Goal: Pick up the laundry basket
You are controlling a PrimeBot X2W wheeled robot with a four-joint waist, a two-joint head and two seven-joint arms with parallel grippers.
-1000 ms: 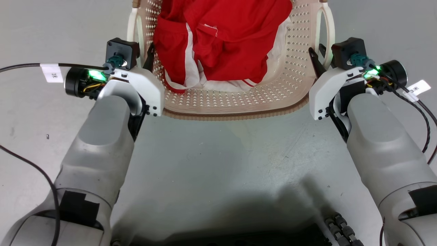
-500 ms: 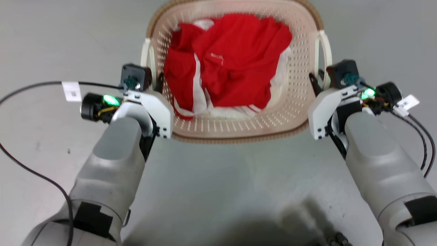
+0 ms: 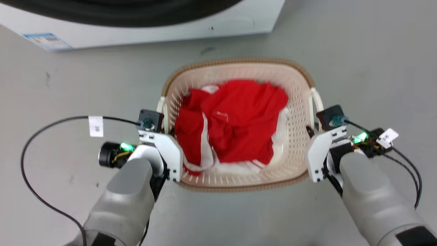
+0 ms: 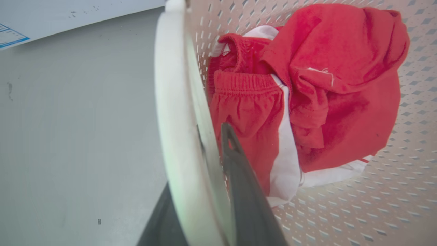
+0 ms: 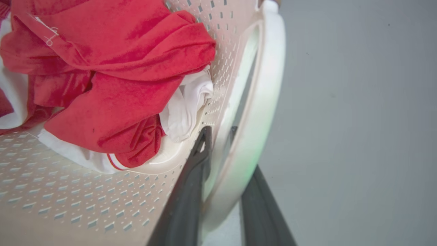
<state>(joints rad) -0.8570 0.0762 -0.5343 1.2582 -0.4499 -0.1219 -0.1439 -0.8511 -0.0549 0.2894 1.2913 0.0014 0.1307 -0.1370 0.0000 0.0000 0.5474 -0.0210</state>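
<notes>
The laundry basket point(image 3: 297, 102) is cream-white and perforated, with a brown woven-look rim, and it holds red and white clothes point(image 3: 235, 119). It sits in the middle of the head view between my two arms. My left gripper point(image 3: 168, 130) is shut on the basket's left white handle point(image 4: 170, 119); in the left wrist view the left gripper point(image 4: 211, 134) has one dark finger on each side of that handle. My right gripper point(image 3: 310, 131) is shut on the right handle point(image 5: 263, 102); in the right wrist view the right gripper point(image 5: 219, 131) pinches it the same way.
A white washer point(image 3: 143, 30) with a dark round door stands just beyond the basket, at the top of the head view. Grey floor point(image 3: 358, 61) lies all around. Black cables point(image 3: 41, 136) loop out from both wrists.
The whole head view has shifted: the camera has moved, the basket and arms look smaller and lower, and the washer has come into view. Both grippers remain shut on the handles.
</notes>
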